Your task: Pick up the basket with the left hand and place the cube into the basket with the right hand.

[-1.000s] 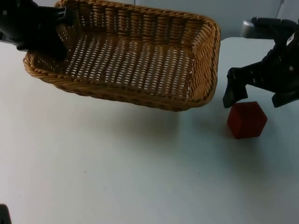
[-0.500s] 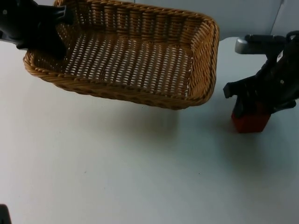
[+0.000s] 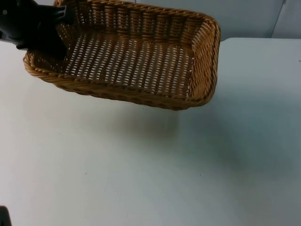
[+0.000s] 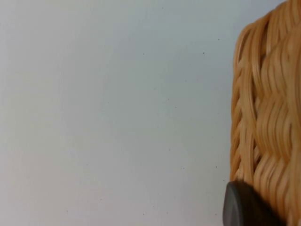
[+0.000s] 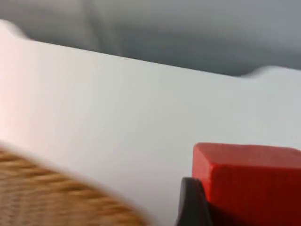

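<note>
Wicker first: the basket (image 3: pixel 127 56) hangs tilted above the white table (image 3: pixel 141 165), its far-left corner clamped by my left gripper (image 3: pixel 47 35), whose fingertip (image 4: pixel 247 207) presses the weave. In the right wrist view the red cube (image 5: pixel 249 176) sits against a black fingertip (image 5: pixel 193 202), lifted over the table with the basket rim (image 5: pixel 56 197) nearby; I judge the right gripper closed on it. To do this well I'd carry the cube over the basket floor, lower, then release. Count: one basket, one cube.
</note>
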